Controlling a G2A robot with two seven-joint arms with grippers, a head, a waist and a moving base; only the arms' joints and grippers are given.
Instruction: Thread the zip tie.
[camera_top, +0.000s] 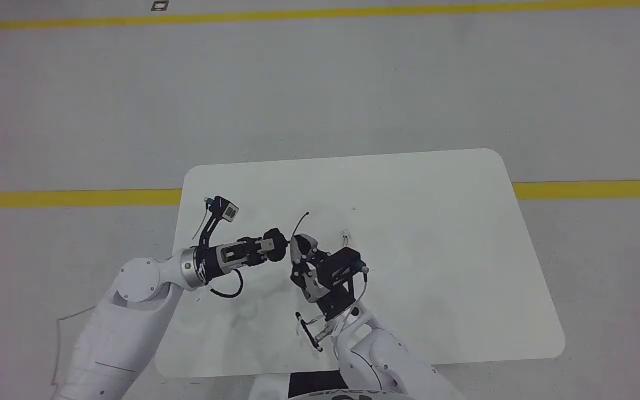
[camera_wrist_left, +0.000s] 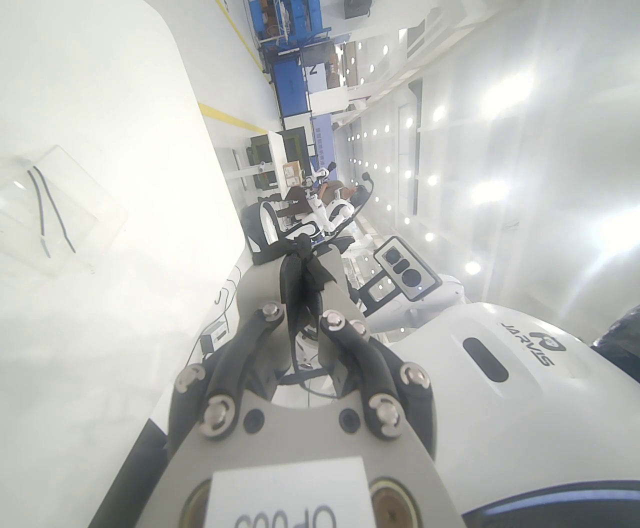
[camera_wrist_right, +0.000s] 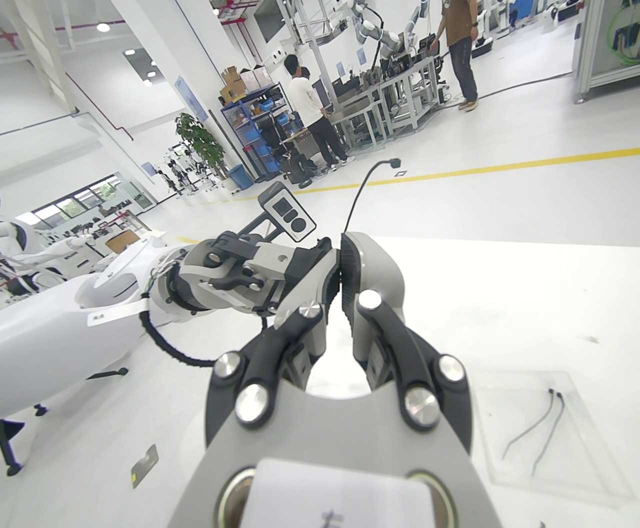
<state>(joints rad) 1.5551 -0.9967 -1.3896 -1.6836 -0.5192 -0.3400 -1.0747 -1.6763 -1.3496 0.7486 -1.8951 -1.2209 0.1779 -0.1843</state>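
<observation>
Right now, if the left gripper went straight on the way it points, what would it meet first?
Most likely the right gripper, which is shut on the thin black plastic zip tie. The left gripper points at it from very close; whether they already touch is unclear.

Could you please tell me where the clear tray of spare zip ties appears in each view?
Top view: the clear tray, faint, on the table beside the right gripper, toward the table's middle.
Left wrist view: flat on the table, off to one side of the left gripper.
Right wrist view: on the table beside the right gripper.
Shared landmark: the two grippers meeting tip to tip.
</observation>
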